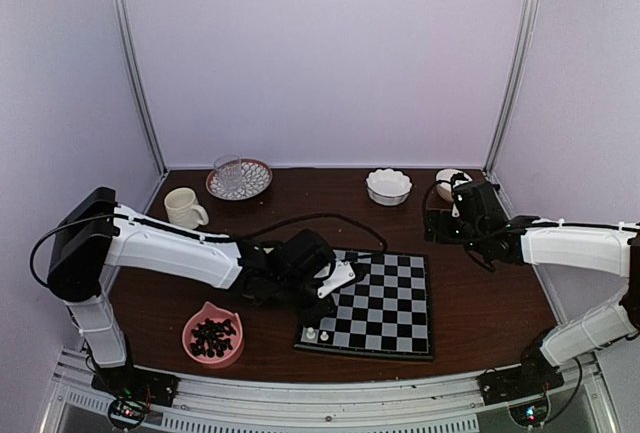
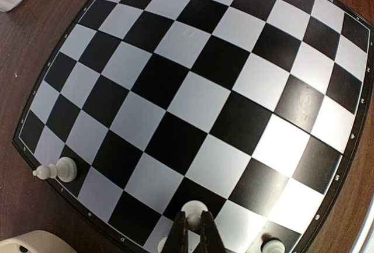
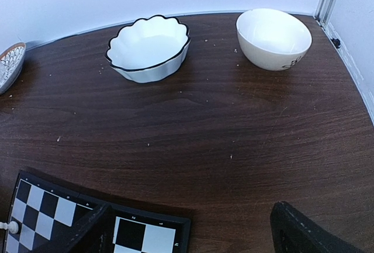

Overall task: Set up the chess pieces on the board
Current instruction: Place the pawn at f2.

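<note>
Flat black-and-grey checked chessboard lies near centre of the brown tabletop, carrying only a few white plastic chessmen toward its left side. Dark pieces fill a pink bowl left of it, so most placing appears outstanding. Left end effector is closed at the board's left edge, one chessman at its tips, grip unconfirmed; right end effector stands open, far right.
</note>
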